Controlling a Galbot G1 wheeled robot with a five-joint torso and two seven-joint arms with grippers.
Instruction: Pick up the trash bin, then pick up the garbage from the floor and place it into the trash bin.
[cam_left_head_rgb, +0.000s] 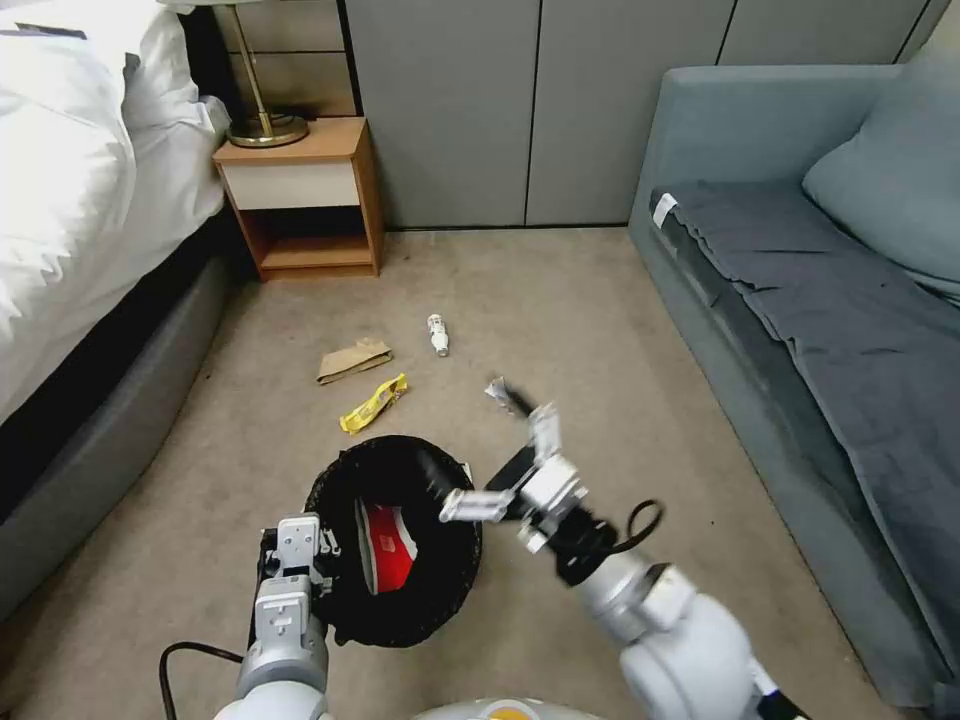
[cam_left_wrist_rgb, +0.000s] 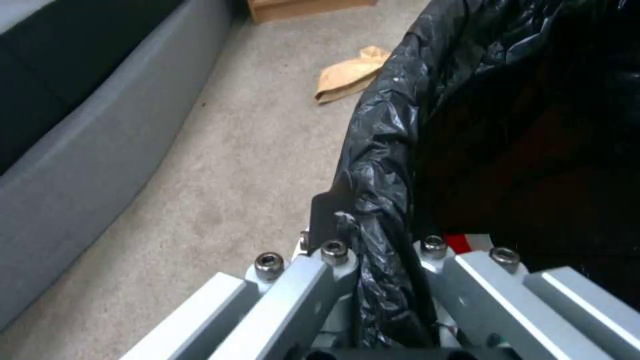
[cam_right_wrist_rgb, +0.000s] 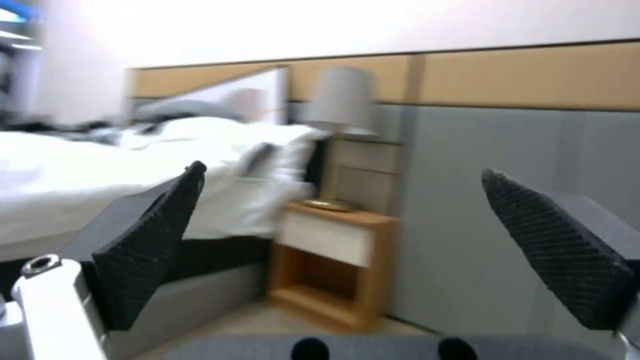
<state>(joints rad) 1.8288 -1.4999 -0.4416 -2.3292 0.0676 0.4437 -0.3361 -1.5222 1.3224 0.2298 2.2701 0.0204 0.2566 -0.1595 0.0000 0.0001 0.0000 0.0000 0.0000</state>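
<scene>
The left gripper (cam_left_head_rgb: 300, 560) clamps the black-lined rim of the trash bin (cam_left_head_rgb: 400, 540), held low over the carpet (cam_left_head_rgb: 620, 330) with a red-and-white carton (cam_left_head_rgb: 385, 545) inside. The right gripper (cam_left_head_rgb: 500, 470) hovers beside the bin's rim, fingers spread and empty. Collection appears mid-way; next calls for reaching the silvery wrapper (cam_left_head_rgb: 505, 395), yellow wrapper (cam_left_head_rgb: 372, 404), brown paper bag (cam_left_head_rgb: 352, 360) or small bottle (cam_left_head_rgb: 438, 334).

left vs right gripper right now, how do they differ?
Left gripper is shut on the trash bin, pinching its bag-lined rim; right gripper is open and empty. Left sits at the bin's near-left edge; right hangs above the bin's far-right rim. Both are at the bin, off the floor.
</scene>
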